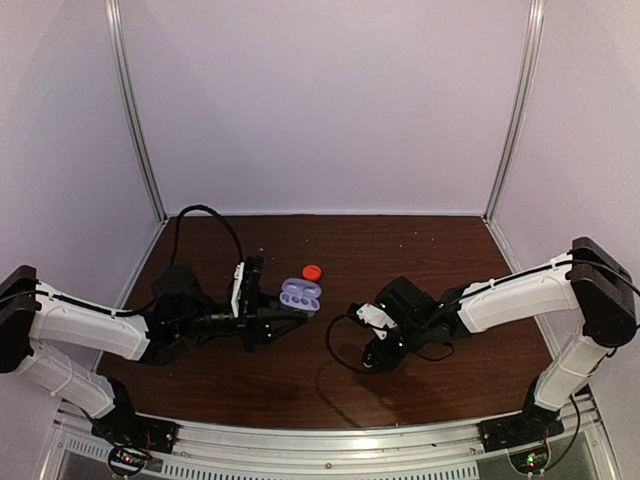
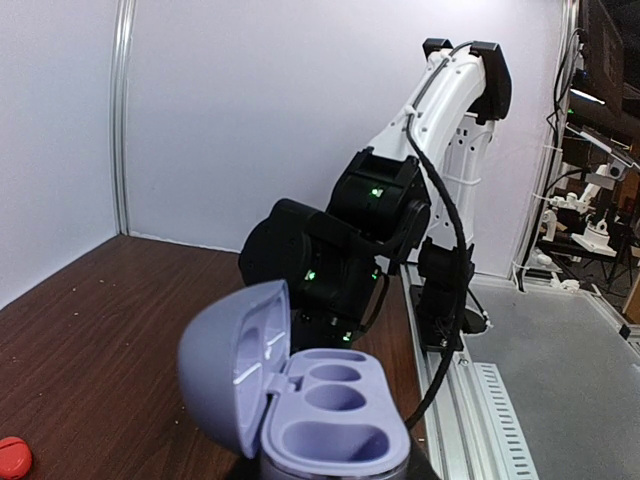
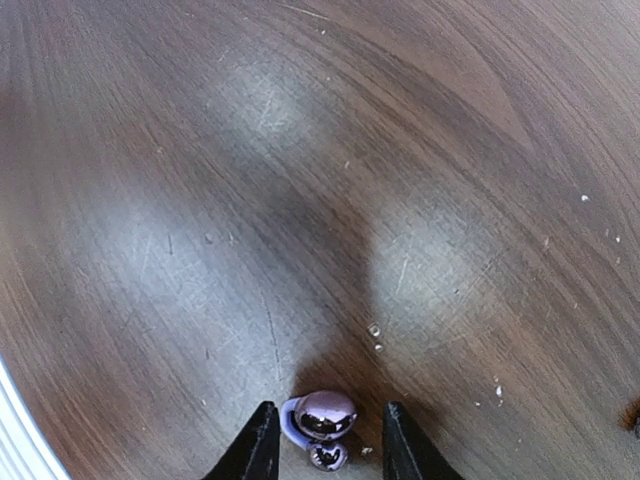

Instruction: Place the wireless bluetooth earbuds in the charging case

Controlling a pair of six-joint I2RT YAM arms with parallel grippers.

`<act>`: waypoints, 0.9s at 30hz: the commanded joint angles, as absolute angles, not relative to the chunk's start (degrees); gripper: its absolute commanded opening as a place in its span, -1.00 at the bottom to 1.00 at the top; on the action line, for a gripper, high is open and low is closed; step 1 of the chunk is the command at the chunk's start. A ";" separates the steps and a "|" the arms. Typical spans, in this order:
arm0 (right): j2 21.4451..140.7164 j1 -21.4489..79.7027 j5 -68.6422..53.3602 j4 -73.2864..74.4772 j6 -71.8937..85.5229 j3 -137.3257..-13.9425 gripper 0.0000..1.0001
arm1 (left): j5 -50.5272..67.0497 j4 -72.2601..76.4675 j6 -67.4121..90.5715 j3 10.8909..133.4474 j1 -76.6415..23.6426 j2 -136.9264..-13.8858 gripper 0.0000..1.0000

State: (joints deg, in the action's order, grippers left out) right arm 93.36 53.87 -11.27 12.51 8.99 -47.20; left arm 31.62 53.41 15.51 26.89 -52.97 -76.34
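Note:
The charging case (image 1: 301, 294) is lilac and its lid stands open. My left gripper (image 1: 290, 310) is shut on its base and holds it above the table. In the left wrist view the charging case (image 2: 330, 420) shows empty wells, with the lid up on the left. One shiny silvery-lilac earbud (image 3: 322, 415) lies on the table between the fingers of my right gripper (image 3: 325, 440). The jaws are open around it, with a gap on the right side. From above, the right gripper (image 1: 372, 358) points down and hides the earbud.
A small red round piece (image 1: 313, 271) lies on the brown table (image 1: 440, 250) just behind the case, and shows at the lower left as a red piece (image 2: 12, 458) in the left wrist view. White walls enclose the table. A black cable (image 1: 340, 375) loops under the right arm.

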 commanded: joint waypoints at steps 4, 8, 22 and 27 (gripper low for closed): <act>95.01 52.67 -12.17 10.43 8.88 -46.51 -0.39 | 31.09 55.99 14.38 27.51 -52.65 -75.52 -1.00; 94.69 52.32 -12.80 10.37 8.88 -46.32 -0.54 | 31.02 55.99 14.33 27.34 -52.60 -75.56 -1.00; 92.27 50.24 -15.71 11.40 7.89 -46.36 -0.77 | 30.59 56.15 13.69 27.20 -52.65 -76.28 -1.00; 91.64 49.82 -15.60 12.05 7.32 -46.57 -0.80 | 30.51 56.16 13.70 27.16 -52.64 -76.48 -1.00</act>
